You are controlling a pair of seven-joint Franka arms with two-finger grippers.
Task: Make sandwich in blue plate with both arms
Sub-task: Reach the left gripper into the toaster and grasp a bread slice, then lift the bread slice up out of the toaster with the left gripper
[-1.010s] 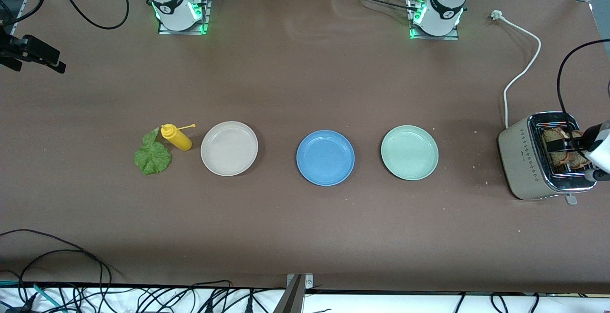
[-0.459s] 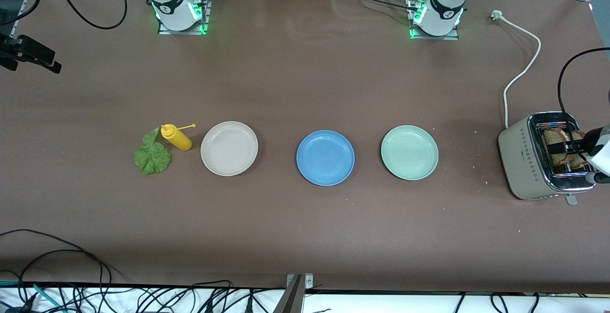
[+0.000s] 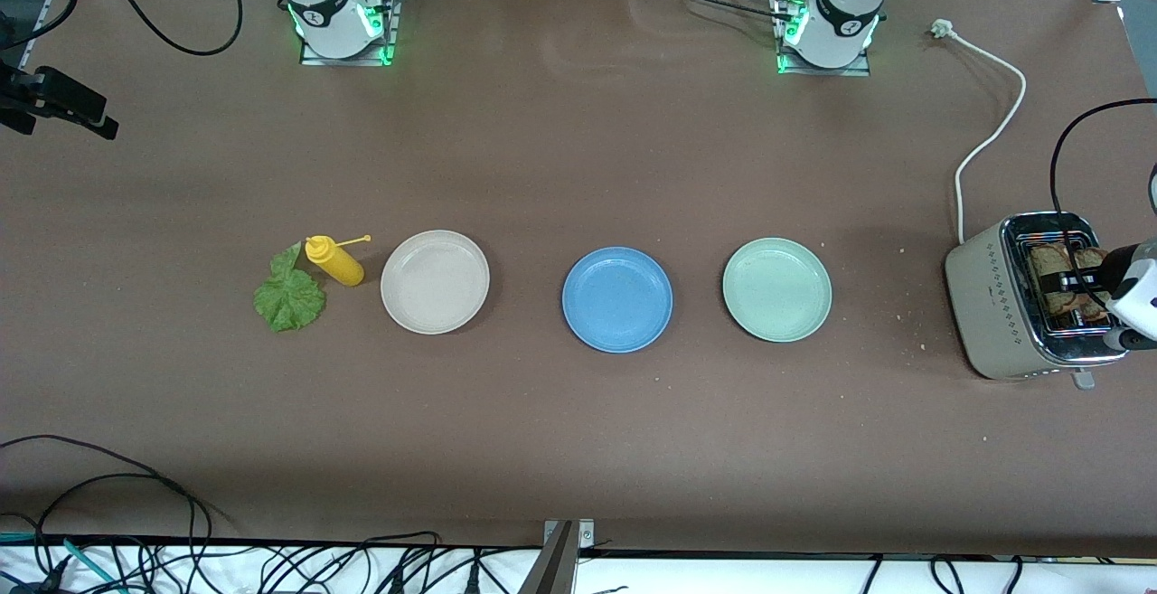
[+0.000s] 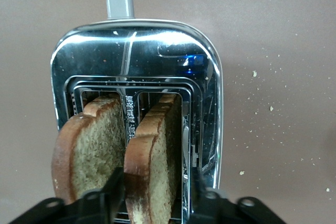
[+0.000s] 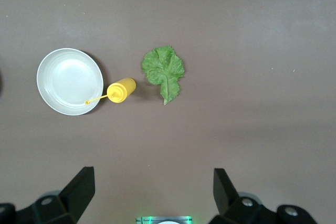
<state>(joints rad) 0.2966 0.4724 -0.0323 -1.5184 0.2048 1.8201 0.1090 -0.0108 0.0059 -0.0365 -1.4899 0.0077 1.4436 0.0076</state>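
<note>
Two brown bread slices stand upright in the toaster (image 3: 994,305) at the left arm's end of the table. My left gripper (image 3: 1071,282) reaches down into the toaster top, straddling one slice (image 4: 152,145). One finger (image 4: 113,192) lies against that slice's crust. The other finger (image 4: 198,190) stands a little off the slice's other face. The second slice (image 4: 89,150) sits in the neighbouring slot. The blue plate (image 3: 617,299) is bare at mid-table. The lettuce leaf (image 3: 289,298) lies flat toward the right arm's end. My right gripper (image 5: 153,174) hangs open, high over the table near that leaf (image 5: 164,72).
A yellow squeeze bottle (image 3: 336,261) lies between the leaf and a beige-white plate (image 3: 435,281). A pale green plate (image 3: 776,288) sits between the blue plate and the toaster. The toaster's white cord (image 3: 990,137) runs toward the left arm's base. Crumbs dot the table near the toaster.
The left gripper's fingers have drawn in around the bread slice in the toaster. The right arm has barely moved. Nothing on the table has shifted.
</note>
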